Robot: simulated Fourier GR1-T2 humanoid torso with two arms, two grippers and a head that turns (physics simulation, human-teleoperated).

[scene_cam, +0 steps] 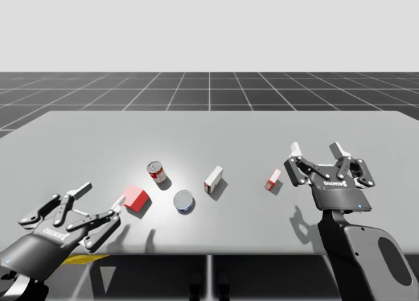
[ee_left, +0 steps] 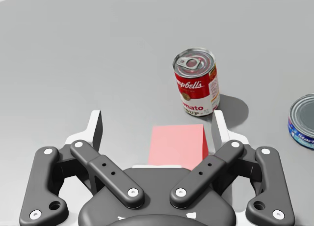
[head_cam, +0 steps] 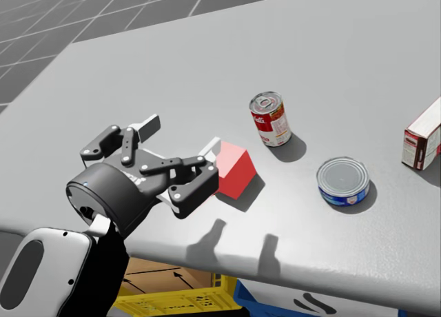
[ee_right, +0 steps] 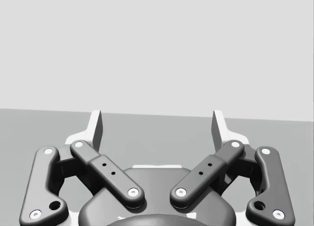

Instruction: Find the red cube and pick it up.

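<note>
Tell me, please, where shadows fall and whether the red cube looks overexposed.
High view: a bright patch washes the table around the red cube. Head view: the left gripper casts shadows toward the table's near edge. Left wrist view: the cube's top reads pale pink.

- Grey table [scene_cam: 262,137]: flat top spanning the middle band of the high view.
- Red cube [scene_cam: 137,198]: on the table, lower left.
- Red-and-white can [scene_cam: 156,171]: upright, just up and right of the cube.
- Low blue can [scene_cam: 184,201]: upright, right of the cube, below the taller can.
- White-and-red box [scene_cam: 213,179]: near centre.
- Smaller red-and-white box [scene_cam: 273,179]: right of centre, apart from the rest.
</note>
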